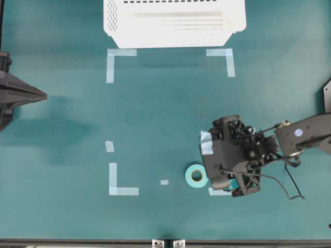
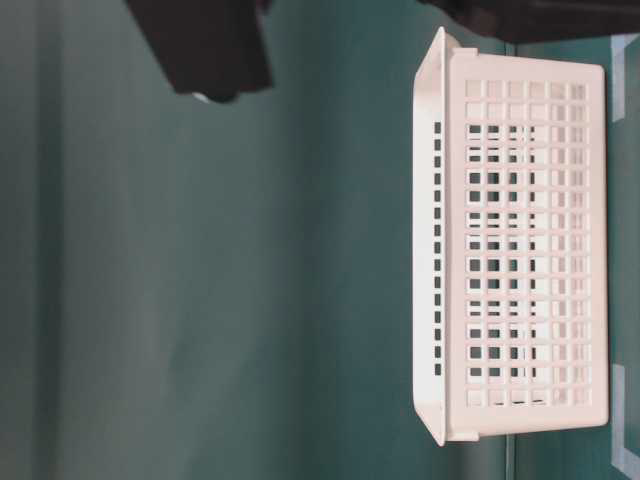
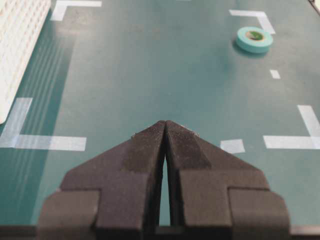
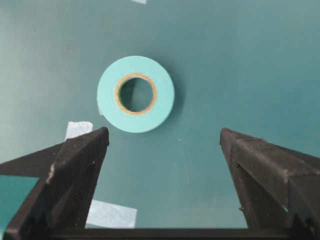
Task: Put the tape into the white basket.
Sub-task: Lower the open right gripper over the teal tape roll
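Observation:
The tape [image 1: 190, 178], a small light teal roll, lies flat on the green table near the front right. In the right wrist view the tape [image 4: 163, 97] sits just ahead of the jaws, a little left of centre. My right gripper [image 4: 164, 131] is open wide and empty, hovering above the table just right of the roll [image 1: 211, 164]. My left gripper [image 1: 44, 95] is shut and empty at the far left [image 3: 165, 122]; it sees the tape [image 3: 252, 46] far off. The white basket [image 1: 170, 41] stands at the table's back edge [image 2: 520, 250].
Pale-blue tape strips and corner marks [image 1: 117, 60] lie on the table, with one corner mark [image 1: 122, 190] at the front left and strips under the right gripper [image 4: 111, 214]. The basket's side [image 3: 20, 40] shows at the left wrist view's left. A blurred dark arm part [image 2: 210, 45] crosses the table-level view.

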